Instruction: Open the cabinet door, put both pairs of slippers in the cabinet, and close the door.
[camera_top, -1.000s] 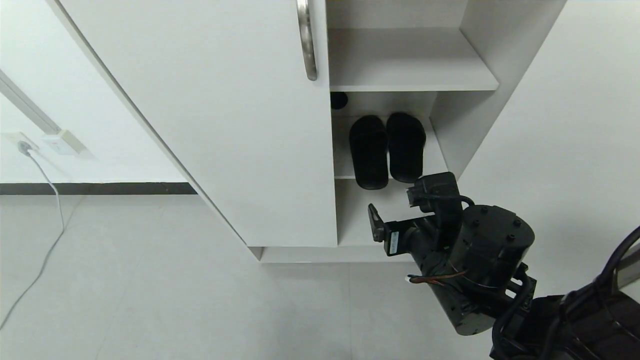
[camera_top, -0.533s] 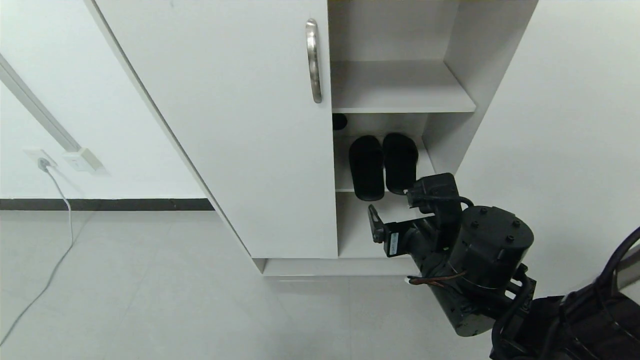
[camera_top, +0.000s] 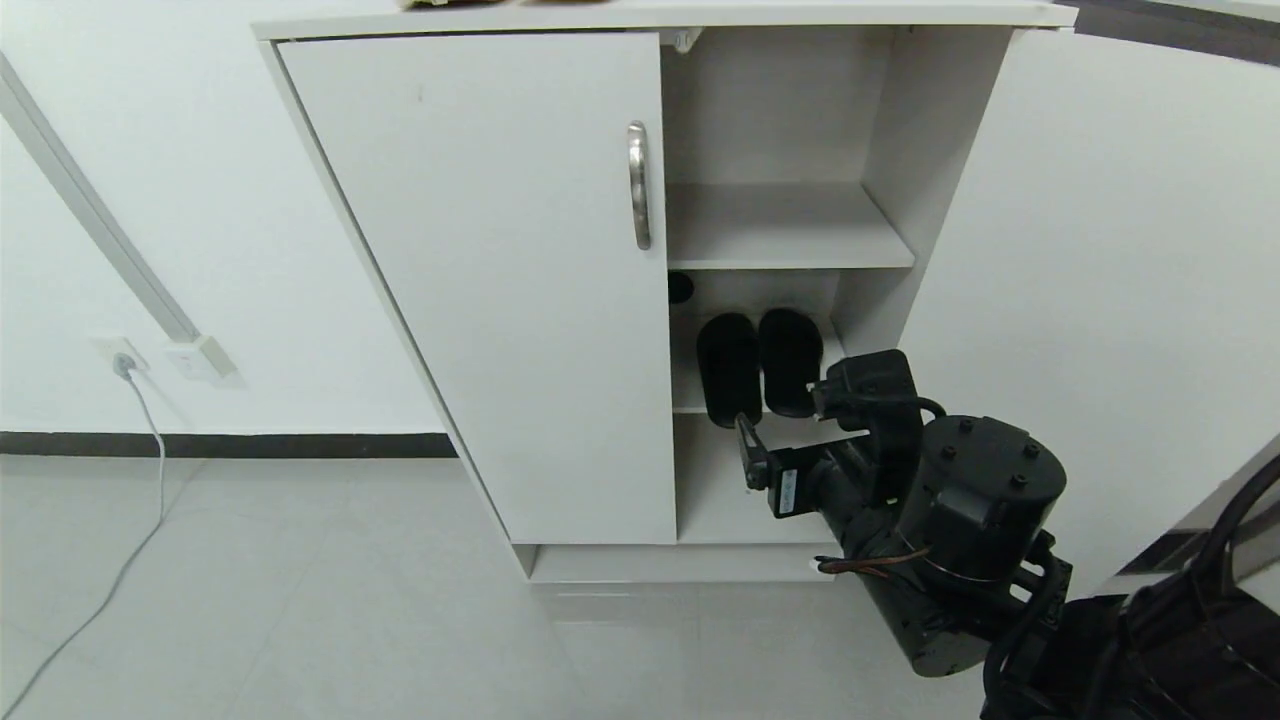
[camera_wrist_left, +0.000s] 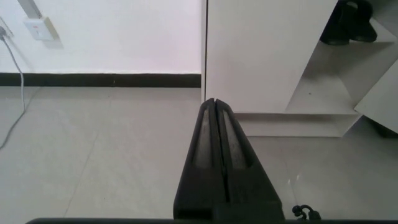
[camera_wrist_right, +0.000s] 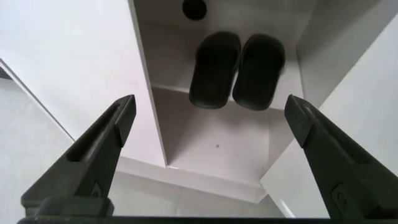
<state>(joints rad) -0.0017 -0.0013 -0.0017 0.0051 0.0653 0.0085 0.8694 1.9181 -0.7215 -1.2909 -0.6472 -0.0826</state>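
While the left gripper (camera_wrist_left: 214, 112) hangs low over the pale grey tiled floor (camera_wrist_left: 93, 155), its two black fingers pressed flat together with nothing between them, the right gripper (camera_wrist_right: 209, 109) is held before the open right half of the white wooden cabinet (camera_top: 930, 150), its fingers spread wide and holding nothing. Beyond it, a pair of black rubber slippers (camera_top: 728, 365) lies side by side on the middle shelf (camera_top: 685, 385), near ends just past its front edge. Behind them sits a small dark round shape (camera_top: 680, 287), partly hidden by the closed left door (camera_top: 480, 300) with its metal bar handle (camera_top: 639, 185); what it is cannot be told. The right door (camera_top: 1100, 250) stands swung open.
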